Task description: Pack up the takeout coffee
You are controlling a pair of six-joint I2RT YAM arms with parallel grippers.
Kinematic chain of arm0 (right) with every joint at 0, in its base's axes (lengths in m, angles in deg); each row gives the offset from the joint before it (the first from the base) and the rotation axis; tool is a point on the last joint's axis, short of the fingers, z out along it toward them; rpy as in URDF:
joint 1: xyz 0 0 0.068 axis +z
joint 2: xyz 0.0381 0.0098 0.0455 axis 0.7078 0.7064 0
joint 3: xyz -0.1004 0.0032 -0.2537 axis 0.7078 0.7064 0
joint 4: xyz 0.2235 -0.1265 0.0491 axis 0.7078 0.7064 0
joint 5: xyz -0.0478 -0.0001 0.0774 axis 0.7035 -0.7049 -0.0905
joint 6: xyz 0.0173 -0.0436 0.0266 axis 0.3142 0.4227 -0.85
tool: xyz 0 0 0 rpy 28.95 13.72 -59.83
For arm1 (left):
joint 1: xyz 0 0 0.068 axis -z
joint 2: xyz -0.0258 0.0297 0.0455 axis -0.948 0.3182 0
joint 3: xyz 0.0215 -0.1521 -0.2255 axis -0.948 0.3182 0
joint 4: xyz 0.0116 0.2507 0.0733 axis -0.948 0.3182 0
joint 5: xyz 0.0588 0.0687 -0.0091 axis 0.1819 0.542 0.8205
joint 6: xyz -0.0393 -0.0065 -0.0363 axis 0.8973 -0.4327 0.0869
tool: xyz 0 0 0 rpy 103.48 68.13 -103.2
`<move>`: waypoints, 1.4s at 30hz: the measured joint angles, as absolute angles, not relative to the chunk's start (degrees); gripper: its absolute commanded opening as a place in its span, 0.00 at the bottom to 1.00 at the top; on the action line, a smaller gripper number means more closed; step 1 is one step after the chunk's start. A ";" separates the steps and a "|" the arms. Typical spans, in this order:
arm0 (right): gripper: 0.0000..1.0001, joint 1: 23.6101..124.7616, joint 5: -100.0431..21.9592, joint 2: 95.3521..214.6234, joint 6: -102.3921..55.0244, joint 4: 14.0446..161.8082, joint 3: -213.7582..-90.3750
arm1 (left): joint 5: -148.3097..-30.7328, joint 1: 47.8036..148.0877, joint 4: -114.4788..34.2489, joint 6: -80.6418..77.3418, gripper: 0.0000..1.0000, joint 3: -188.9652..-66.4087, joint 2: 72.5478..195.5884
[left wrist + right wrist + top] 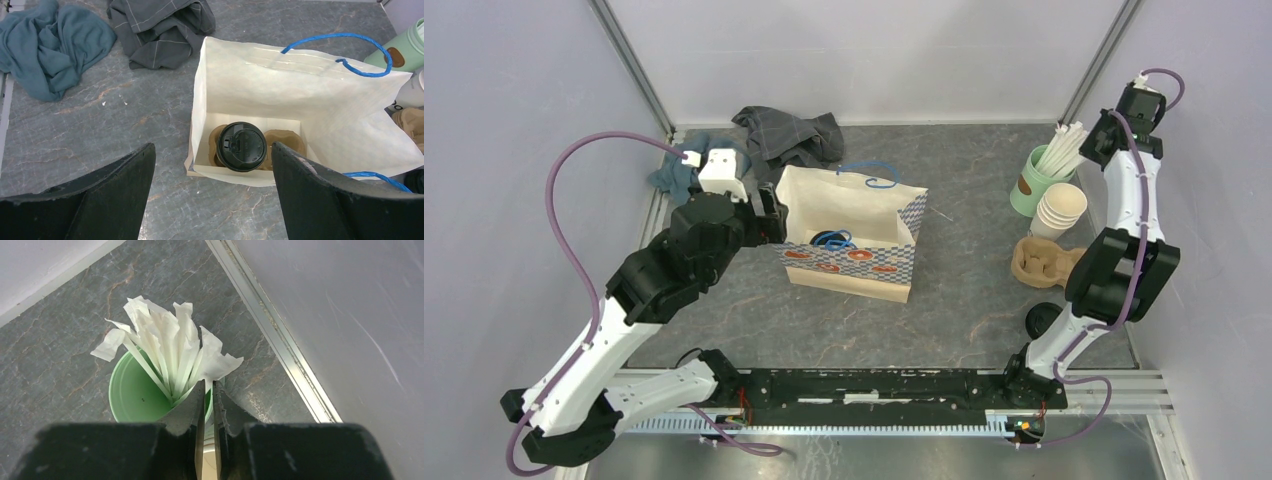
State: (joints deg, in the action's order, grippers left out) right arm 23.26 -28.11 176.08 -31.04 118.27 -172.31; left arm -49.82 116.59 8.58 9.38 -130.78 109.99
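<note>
The takeout coffee, a cup with a round black lid, stands in a brown pulp carrier at the bottom of the open white paper bag with blue handles. My left gripper is open and empty above the bag's near-left edge, its fingers spread wide. In the top view it is at the bag's left end, and the bag stands mid-table. My right gripper is shut with a thin slit, holding nothing I can see, over the mint-green cup of white straws at the far right.
A stack of lidless cream cups and a second brown carrier sit by the green cup. A loose black lid lies near the right arm's base. A teal cloth and a grey cloth lie behind the bag's left.
</note>
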 measured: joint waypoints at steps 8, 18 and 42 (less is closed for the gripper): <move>0.16 23.26 -27.76 173.52 -31.42 118.03 -172.66 | -49.84 116.59 8.60 9.38 0.91 -130.85 109.77; 0.41 23.26 -27.41 171.95 -33.54 116.48 -171.41 | -49.82 116.59 8.60 9.36 0.92 -130.91 108.83; 0.27 23.26 -26.41 175.55 -36.03 114.38 -169.07 | -48.35 116.59 8.38 8.07 0.93 -131.88 111.44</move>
State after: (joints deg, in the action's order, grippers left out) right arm 23.26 -26.41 175.55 -36.03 114.38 -169.07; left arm -48.35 116.59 8.38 8.07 -131.88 111.44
